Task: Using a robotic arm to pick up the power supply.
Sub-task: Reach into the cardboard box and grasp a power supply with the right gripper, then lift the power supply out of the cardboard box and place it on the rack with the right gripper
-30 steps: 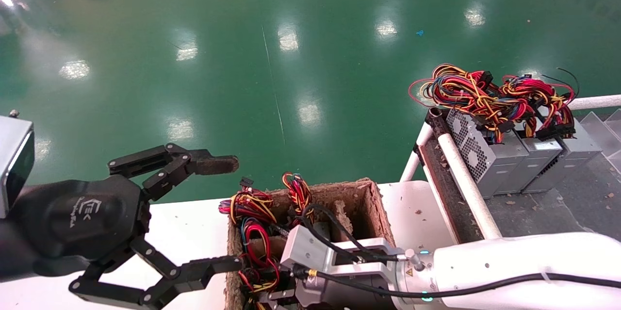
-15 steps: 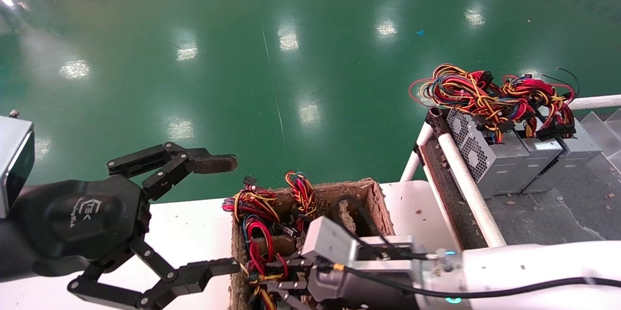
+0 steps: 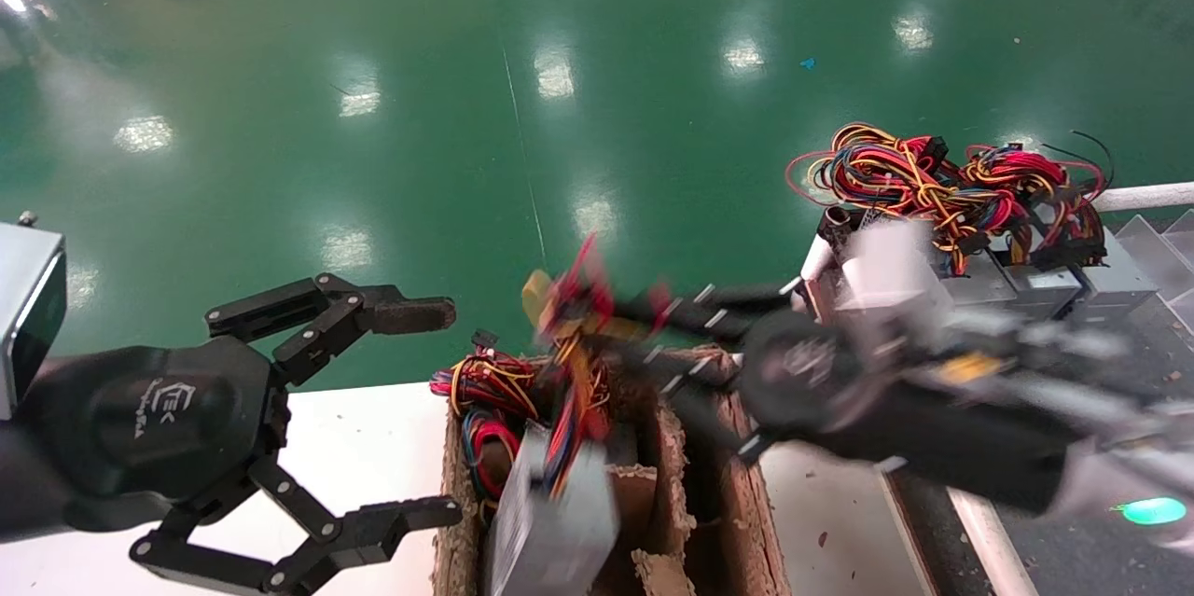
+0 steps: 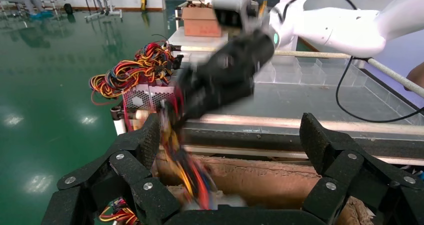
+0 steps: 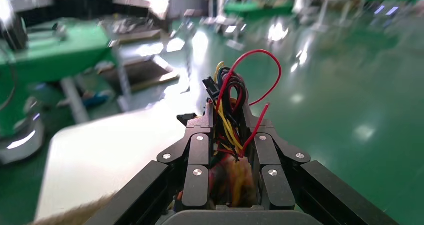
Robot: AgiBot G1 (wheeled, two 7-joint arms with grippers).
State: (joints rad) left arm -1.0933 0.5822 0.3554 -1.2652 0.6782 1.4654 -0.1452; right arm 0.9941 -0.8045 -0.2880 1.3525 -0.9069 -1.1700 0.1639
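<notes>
My right gripper [image 3: 583, 302] is up above the brown carton [image 3: 718, 447], blurred by motion, and shut on the red, yellow and black wires [image 5: 231, 100] of the power supply [image 3: 550, 531]. The grey box hangs tilted from those wires over the carton's left compartment. From the right wrist, the wires run between both fingers [image 5: 199, 150], with the gripper [image 5: 229, 117] closed round them. My left gripper [image 3: 424, 414] stays open to the left of the carton, holding nothing; from its wrist [image 4: 230, 140] the lifted wires [image 4: 182, 170] and the right arm's gripper [image 4: 225, 75] show.
More wire bundles [image 3: 476, 386] sit in the carton. Three other grey power supplies [image 3: 1026, 288] with tangled wires [image 3: 942, 176] stand on a rack at the right, behind a white rail [image 3: 1143, 197]. Green floor lies beyond the white table [image 3: 364, 428].
My right gripper has risen out of the carton and swung up and right, pulling the wires and the grey box up with it. The left arm has not moved.
</notes>
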